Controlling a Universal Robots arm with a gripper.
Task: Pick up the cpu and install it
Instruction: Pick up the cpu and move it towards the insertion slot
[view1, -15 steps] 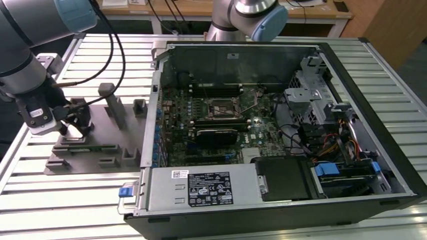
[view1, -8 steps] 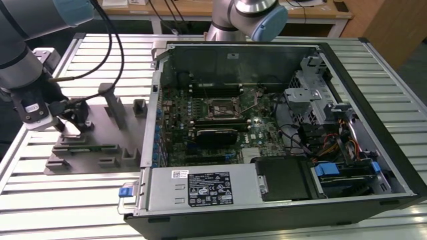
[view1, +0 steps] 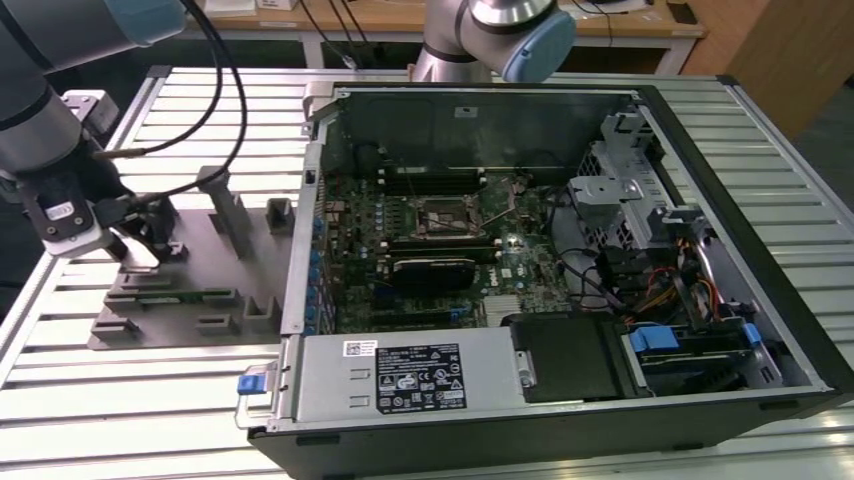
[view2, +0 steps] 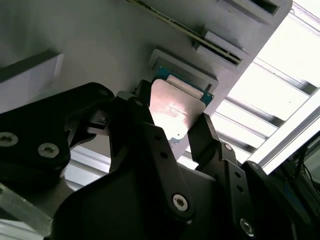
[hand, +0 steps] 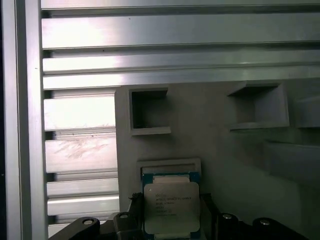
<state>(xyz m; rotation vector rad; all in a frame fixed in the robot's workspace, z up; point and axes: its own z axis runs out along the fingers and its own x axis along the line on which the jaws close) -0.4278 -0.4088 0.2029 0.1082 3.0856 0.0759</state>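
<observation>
The cpu (hand: 171, 206), a small flat square chip with a silvery top and a green rim, is seen in both wrist views at a shallow pocket of the grey fixture tray (hand: 235, 170). My gripper (view2: 176, 117) is shut on the cpu (view2: 175, 107), one black finger (view2: 142, 112) against each opposite edge. In the exterior view my gripper (view1: 134, 250) hangs low over the tray (view1: 174, 330) at the exterior view's left, well apart from the open computer case. The motherboard (view1: 441, 240) lies flat inside that case, with its socket (view1: 447, 215) near the middle.
The tray carries upright posts (view1: 220, 200) and slotted holders (view1: 174, 295) close to my gripper. Black cables (view1: 227, 90) trail from the arm. The case (view1: 561, 400) has a drive cage (view1: 627, 200) and a power supply (view1: 400, 375). A second arm (view1: 501, 30) stands behind it.
</observation>
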